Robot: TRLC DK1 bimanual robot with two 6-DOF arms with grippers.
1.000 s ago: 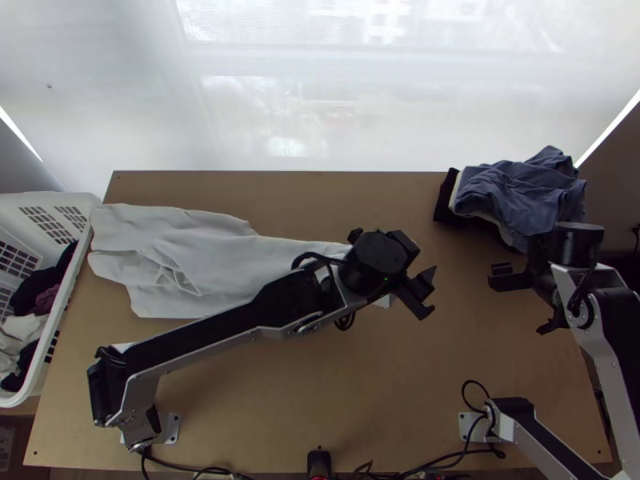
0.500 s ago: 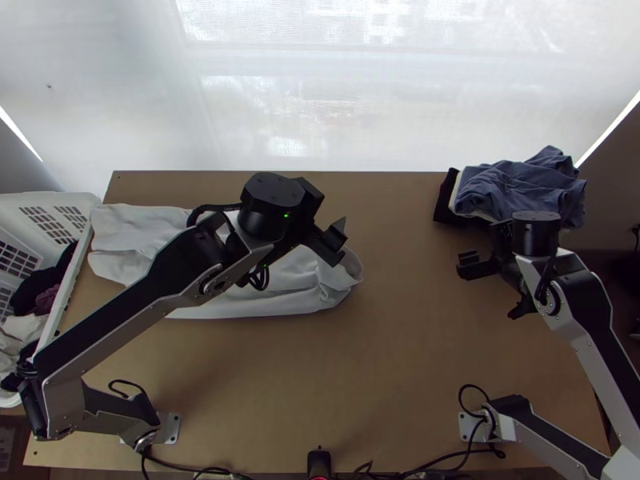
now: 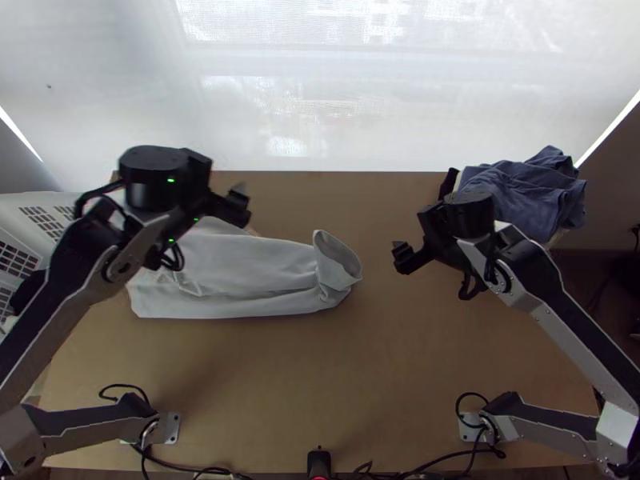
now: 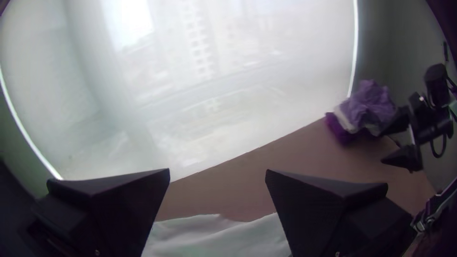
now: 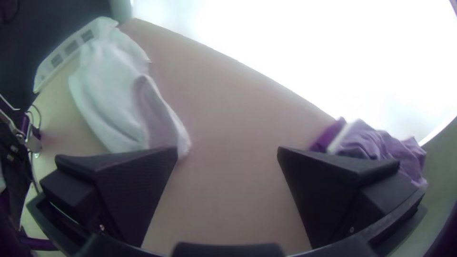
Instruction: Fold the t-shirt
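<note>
Wooden tabletop point(image 3: 376, 384) bears rumpled white cloth point(image 3: 248, 272); left claw point(image 3: 227, 181) and right claw point(image 3: 410, 234) gape wide.

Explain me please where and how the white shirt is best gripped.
Probably by the looped end of the white shirt, coming from the right with the right hand: that end seems raised as a loose loop, and the open hand is on that side.

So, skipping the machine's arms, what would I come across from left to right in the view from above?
White plastic laundry basket → white t-shirt → pile of clothes with a blue-grey garment on top.
</note>
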